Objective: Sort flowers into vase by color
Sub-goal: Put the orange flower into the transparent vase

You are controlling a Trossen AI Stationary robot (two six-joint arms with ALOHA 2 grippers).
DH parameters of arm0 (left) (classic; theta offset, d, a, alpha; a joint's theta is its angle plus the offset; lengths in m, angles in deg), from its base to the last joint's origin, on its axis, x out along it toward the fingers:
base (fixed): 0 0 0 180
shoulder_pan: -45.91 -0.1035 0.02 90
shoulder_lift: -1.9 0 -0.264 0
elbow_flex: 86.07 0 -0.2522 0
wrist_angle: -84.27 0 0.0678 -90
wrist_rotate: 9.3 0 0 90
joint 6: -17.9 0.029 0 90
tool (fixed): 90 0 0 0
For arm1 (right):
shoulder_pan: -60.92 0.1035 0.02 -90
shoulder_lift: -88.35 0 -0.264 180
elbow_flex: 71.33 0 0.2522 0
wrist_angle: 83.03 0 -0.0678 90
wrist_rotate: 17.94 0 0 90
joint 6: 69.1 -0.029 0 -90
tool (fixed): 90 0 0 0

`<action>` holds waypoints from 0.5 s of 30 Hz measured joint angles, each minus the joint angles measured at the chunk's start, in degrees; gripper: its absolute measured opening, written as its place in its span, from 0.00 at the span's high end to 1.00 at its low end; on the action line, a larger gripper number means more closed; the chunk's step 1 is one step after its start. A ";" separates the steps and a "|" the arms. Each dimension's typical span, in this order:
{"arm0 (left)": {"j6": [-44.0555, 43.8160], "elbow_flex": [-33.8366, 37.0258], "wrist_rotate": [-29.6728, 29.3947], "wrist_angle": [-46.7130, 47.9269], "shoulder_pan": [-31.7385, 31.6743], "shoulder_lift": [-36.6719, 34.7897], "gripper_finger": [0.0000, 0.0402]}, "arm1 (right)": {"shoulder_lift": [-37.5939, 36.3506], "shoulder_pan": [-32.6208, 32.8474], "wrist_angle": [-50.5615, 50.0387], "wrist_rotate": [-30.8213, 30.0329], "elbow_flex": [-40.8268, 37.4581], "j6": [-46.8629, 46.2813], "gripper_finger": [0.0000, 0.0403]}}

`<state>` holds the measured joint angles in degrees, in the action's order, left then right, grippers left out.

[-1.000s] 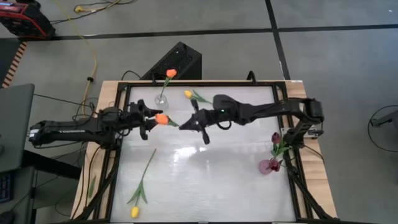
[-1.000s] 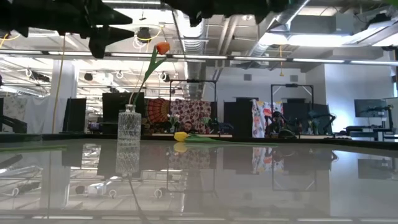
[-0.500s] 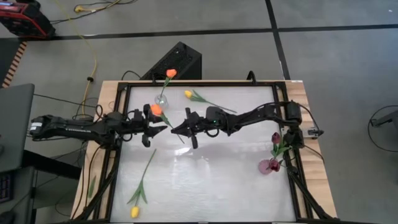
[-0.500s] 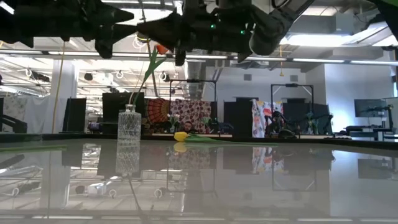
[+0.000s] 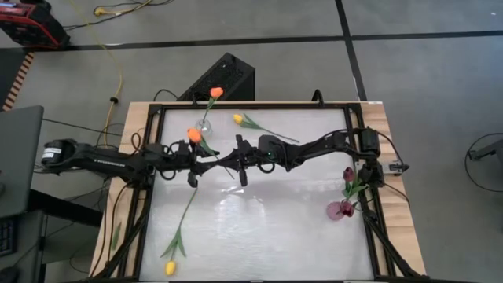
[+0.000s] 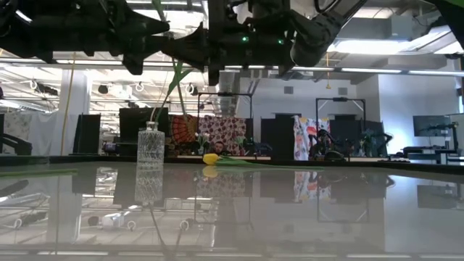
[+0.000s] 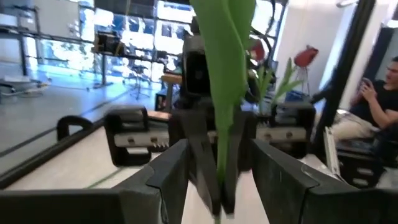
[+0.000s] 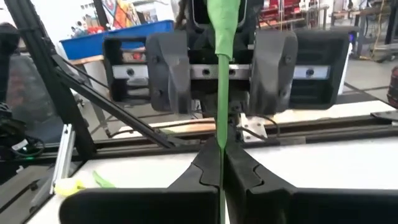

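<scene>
My right gripper [image 8: 219, 163] is pressed together on the green stem [image 8: 219, 93] of the orange tulip [image 5: 193, 135], high over the table [image 5: 259, 228]. My left gripper [image 7: 217, 177] faces it nose to nose, its fingers [image 7: 166, 174] spread on either side of the same stem and not touching it. Since a second ago the right arm has stretched leftward, the left arm has edged rightward, and the orange head has moved up toward the clear vase [image 6: 150, 146]. That vase holds another orange tulip [image 5: 215, 93]. Yellow tulips lie by the far edge [image 5: 238, 119] and the near left corner [image 5: 169, 268]; dark red ones stand in the pink vase [image 5: 340, 209]. I can read no writing anywhere.
</scene>
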<state>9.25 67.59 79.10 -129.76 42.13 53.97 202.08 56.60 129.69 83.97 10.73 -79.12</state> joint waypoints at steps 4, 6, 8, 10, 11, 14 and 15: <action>-0.07 0.00 -0.02 -3.88 -0.02 2.71 0.61 | 0.00 -0.02 -0.38 -0.07 0.00 0.00 0.94; -0.09 0.00 0.94 -5.70 -0.01 3.71 0.61 | 0.00 0.00 -0.52 -0.07 0.00 0.00 0.94; -0.71 0.00 0.60 -6.37 0.01 4.24 0.64 | 0.00 0.05 -0.64 -0.05 0.00 0.05 0.94; -1.90 0.00 -1.99 -5.76 0.01 4.31 0.70 | 0.00 0.07 -0.58 -0.04 0.00 0.74 0.93; -2.52 0.00 -3.22 -5.51 0.01 4.30 0.74 | 0.00 0.10 -0.59 -0.06 0.00 1.22 0.92; -3.87 0.00 -4.31 -5.22 0.07 4.29 0.93 | 0.00 0.11 -0.79 -0.05 0.00 2.47 0.87; -4.35 0.00 -4.66 -5.26 0.31 4.29 0.96 | 0.00 0.16 -0.79 -0.04 0.00 2.61 0.85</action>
<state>4.90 67.59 74.44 -135.02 42.45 58.26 202.08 56.76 128.90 83.92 10.73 -76.51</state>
